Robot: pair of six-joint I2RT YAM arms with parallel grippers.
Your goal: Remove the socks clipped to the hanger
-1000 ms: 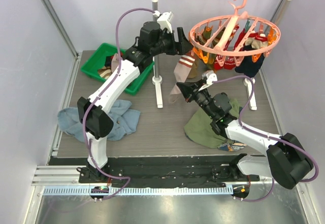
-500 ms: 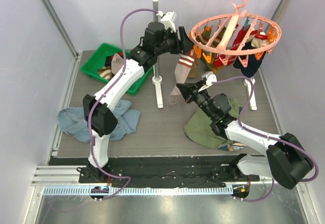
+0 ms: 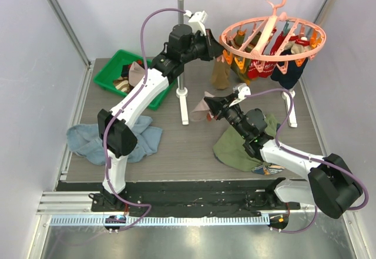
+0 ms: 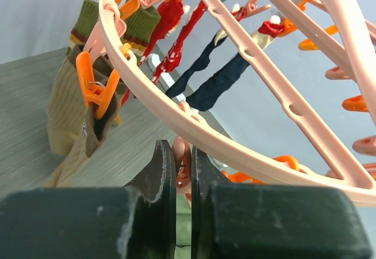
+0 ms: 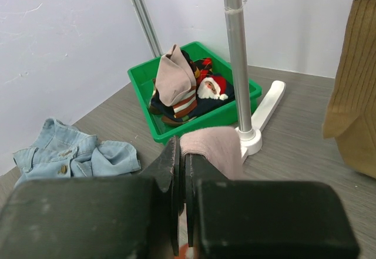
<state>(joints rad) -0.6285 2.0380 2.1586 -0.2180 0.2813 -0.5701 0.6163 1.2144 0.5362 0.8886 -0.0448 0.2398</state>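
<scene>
The salmon-pink hanger (image 3: 264,34) hangs from the rail with several socks (image 3: 267,68) clipped round its ring (image 4: 194,127): red (image 4: 170,21), navy (image 4: 220,86) and olive-beige (image 4: 64,112). My left gripper (image 3: 216,46) is at the ring's left edge, shut on a pink peg (image 4: 182,153) under the rim. Lower down, my right gripper (image 3: 207,105) is shut on a pinkish-beige sock (image 5: 214,147), which hangs free of the hanger (image 3: 198,115). A brown sock (image 3: 221,74) still hangs just above it.
A green bin (image 3: 111,71) at back left holds several socks (image 5: 176,83). The rail stand's post (image 3: 182,65) and foot (image 5: 264,109) stand between the arms. Blue denim (image 3: 88,138) lies at left and an olive garment (image 3: 235,150) under the right arm.
My left gripper has closed on the peg. The striped-cuff pinkish sock has come off the hanger and now droops from my right gripper. The hanger has swung slightly.
</scene>
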